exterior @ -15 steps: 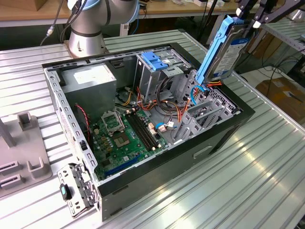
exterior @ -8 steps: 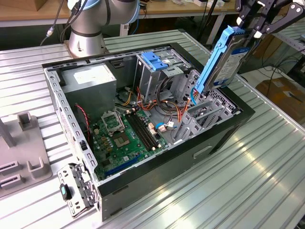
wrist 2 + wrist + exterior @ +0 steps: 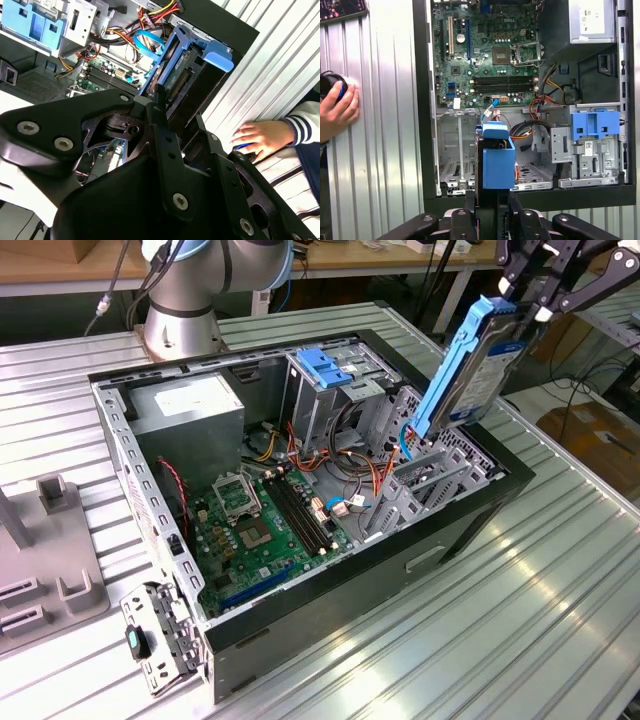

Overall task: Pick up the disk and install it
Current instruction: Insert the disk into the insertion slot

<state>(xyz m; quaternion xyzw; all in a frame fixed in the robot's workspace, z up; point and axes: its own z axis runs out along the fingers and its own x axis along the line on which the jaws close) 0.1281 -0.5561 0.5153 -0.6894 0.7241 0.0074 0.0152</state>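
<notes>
The disk (image 3: pixel 478 365), silver-grey with blue side rails, hangs tilted on end above the open computer case (image 3: pixel 460 530), at its end on the exterior view's right. My gripper (image 3: pixel 522 302) is shut on the disk's upper end. In both wrist views the disk (image 3: pixel 186 75) (image 3: pixel 498 160) sticks out from between the black fingers (image 3: pixel 159 112), over the metal drive bay (image 3: pixel 457 165) at the case's edge. The disk's lower end is near the bay's grey brackets (image 3: pixel 440 475); I cannot tell whether it touches them.
Inside the case lie the green motherboard (image 3: pixel 255 525), the grey power-supply box (image 3: pixel 190 410) and a tall metal cage with a light-blue latch (image 3: pixel 325 365). Orange and blue cables (image 3: pixel 530 127) run near the bay. A person's hand (image 3: pixel 337 107) rests on the ribbed table. A grey fixture (image 3: pixel 50 550) stands on the exterior view's left.
</notes>
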